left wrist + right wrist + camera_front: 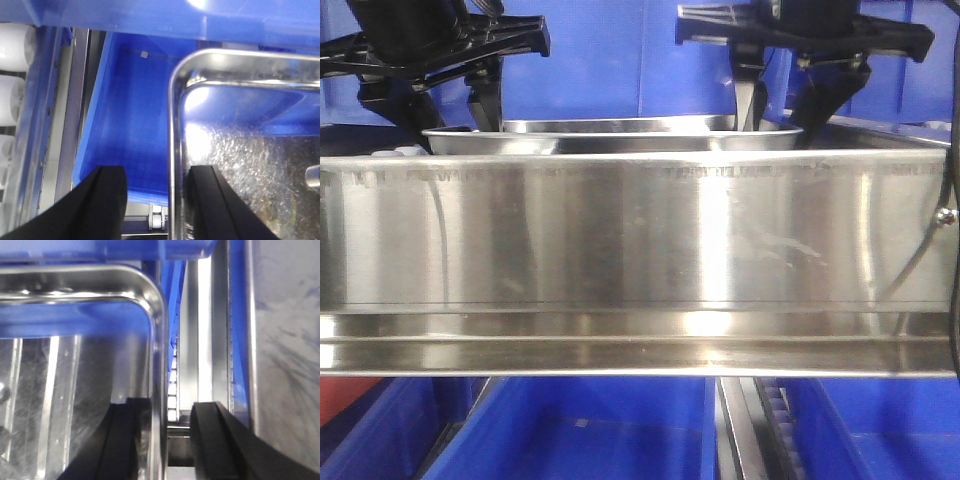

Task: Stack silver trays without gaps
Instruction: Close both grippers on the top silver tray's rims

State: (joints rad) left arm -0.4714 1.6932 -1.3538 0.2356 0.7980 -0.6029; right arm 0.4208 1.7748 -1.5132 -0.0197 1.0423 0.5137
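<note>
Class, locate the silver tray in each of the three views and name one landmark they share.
Front: silver tray upper centre, behind the steel rail.
Left wrist: silver tray in the right half, corner at top centre.
Right wrist: silver tray in the left half, corner at top.
Shared landmark: blue bins.

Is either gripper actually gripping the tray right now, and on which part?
Nothing looks clamped. The left gripper straddles one side rim of the tray and the right gripper straddles the opposite rim. Both are open, with gaps beside the rims.

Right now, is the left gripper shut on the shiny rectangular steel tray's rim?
Open. The left gripper straddles the silver tray's rim; its outer finger stands clear.
</note>
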